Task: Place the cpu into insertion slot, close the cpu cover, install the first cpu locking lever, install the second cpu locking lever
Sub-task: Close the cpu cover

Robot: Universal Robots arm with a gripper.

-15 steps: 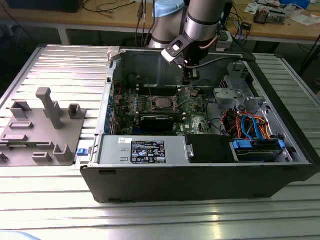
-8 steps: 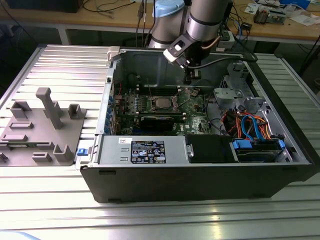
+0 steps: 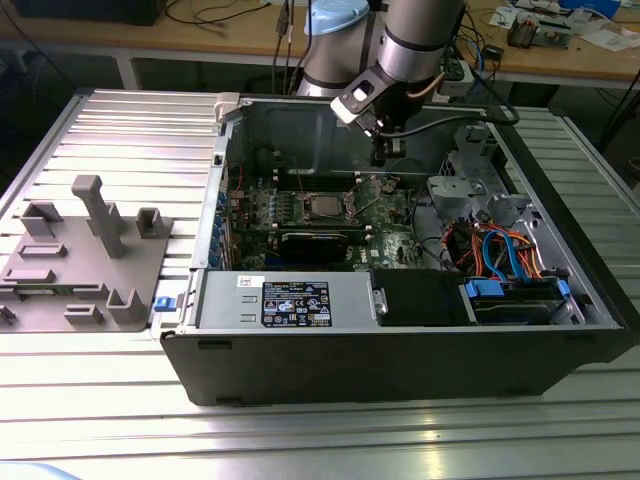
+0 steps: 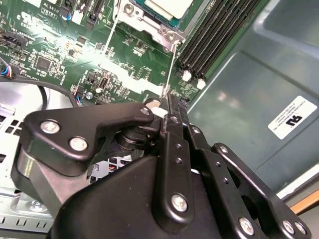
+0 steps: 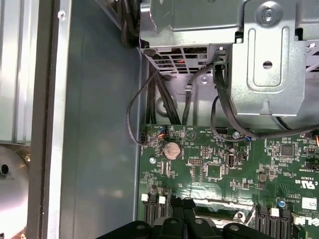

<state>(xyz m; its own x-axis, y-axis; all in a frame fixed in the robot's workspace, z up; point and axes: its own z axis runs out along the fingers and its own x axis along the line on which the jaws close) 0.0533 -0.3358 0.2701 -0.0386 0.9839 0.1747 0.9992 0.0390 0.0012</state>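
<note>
The cpu [image 3: 322, 207] [image 4: 167, 6] lies in the insertion slot of the green motherboard [image 4: 124, 64], silver top up. The cpu cover [image 4: 149, 22] sits as a metal frame around it. Two thin wire levers run out from the socket, one [image 4: 112, 37] on the far side and one [image 4: 170, 67] toward me. My gripper [image 3: 382, 157] [image 4: 169, 99] hangs inside the case at the exterior view's right of the socket. Its fingers [image 4: 174, 129] are pressed together, and their tips sit right beside the free end of the lever nearer the case wall. Whether they touch it I cannot tell.
Black memory slots [image 4: 214, 35] run beside the socket. A metal drive cage [image 5: 259, 55] with dark cables [image 5: 149, 104] stands at the board's edge, near a coin battery [image 5: 172, 149]. The case wall [image 4: 259, 79] is close. A grey fixture [image 3: 90, 250] sits outside on the exterior view's left.
</note>
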